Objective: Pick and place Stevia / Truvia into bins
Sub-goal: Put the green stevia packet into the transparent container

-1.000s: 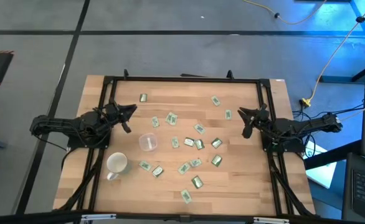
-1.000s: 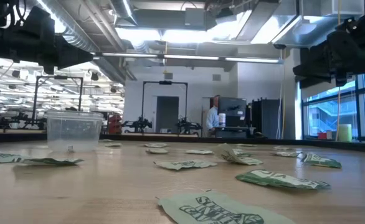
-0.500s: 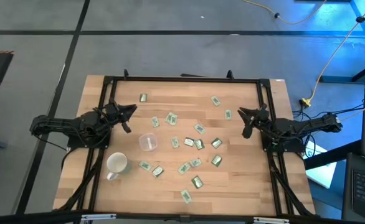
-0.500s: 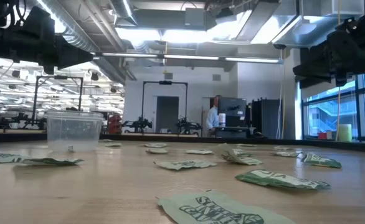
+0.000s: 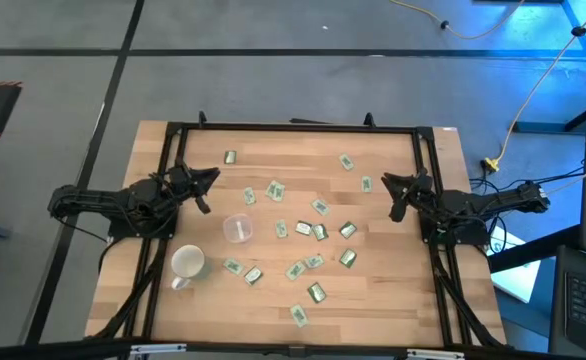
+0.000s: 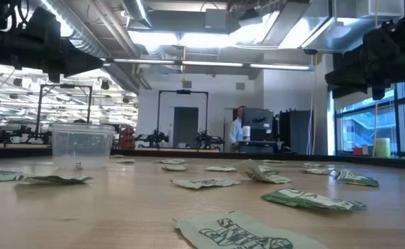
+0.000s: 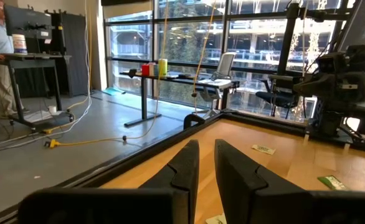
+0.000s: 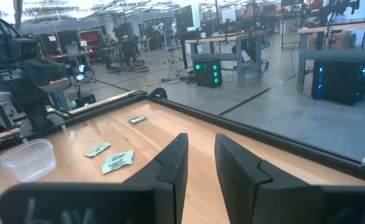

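Both arms are parked at the table (image 5: 413, 300) edges, nothing held by either.

Left gripper (image 5: 206, 187) is raised above the left edge, at about mid-depth of the table. In the left wrist view its fingers (image 7: 185, 165) are seen with a narrow gap between them, parted slightly, nothing pinched between them.

Right gripper (image 5: 398, 193) is raised above the right edge, mirroring the left. In the right wrist view its fingers (image 8: 173, 158) are also seen slightly apart with a clear gap, empty.

Clear cup (image 5: 238, 228) is stood upright left of centre, nearer the left gripper than the right. No sachet can be made out inside it. In the low view the cup (image 6: 82, 145) is seen at the left, resting on the wood.

Sachets (image 5: 318, 232) are scattered flat over the middle and right of the table, none touching the cup as far as can be told. One outlier sachet (image 5: 231, 157) is lying by the far left corner; another one (image 5: 299, 315) is closest to the near edge.

White mug (image 5: 187, 264) is placed near-left of the cup, just beside it, apart.

A person (image 6: 236, 129) is visible in the room far behind the table.
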Controlling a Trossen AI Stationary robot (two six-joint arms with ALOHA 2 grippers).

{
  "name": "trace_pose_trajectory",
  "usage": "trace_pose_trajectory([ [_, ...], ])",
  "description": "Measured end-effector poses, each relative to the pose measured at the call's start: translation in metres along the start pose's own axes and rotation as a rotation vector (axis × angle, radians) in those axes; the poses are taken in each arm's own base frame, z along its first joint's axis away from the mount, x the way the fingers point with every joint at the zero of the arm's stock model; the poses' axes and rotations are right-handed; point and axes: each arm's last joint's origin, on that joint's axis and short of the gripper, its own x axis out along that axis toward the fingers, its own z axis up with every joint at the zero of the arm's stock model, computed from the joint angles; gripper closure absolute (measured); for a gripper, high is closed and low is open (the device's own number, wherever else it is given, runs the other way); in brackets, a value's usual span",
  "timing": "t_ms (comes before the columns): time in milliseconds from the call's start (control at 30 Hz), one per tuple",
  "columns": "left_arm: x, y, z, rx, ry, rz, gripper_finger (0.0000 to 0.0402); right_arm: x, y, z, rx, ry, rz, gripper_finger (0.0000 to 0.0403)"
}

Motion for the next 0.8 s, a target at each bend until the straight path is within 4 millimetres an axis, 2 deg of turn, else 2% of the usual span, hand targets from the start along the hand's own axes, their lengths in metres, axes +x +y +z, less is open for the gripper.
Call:
trace_pose_trajectory([
  [233, 0.000, -0.001, 0.000, 0.033, 0.000, -0.029, 0.0348, 0.000, 0.000, 0.000, 0.000, 0.000, 0.002, 0.0318],
  [467, -0.001, -0.007, 0.000, -0.011, 0.006, -0.242, 0.0294, 0.000, 0.000, 0.000, 0.000, 0.000, 0.002, 0.0318],
  [600, -0.001, -0.007, -0.001, -0.100, 0.024, -0.247, 0.0272, 0.000, 0.000, 0.000, -0.001, 0.000, 0.002, 0.0318],
  [800, 0.007, -0.012, -0.002, -0.091, 0.132, -0.212, 0.0269, 0.000, 0.000, 0.000, -0.001, 0.000, 0.002, 0.0318],
])
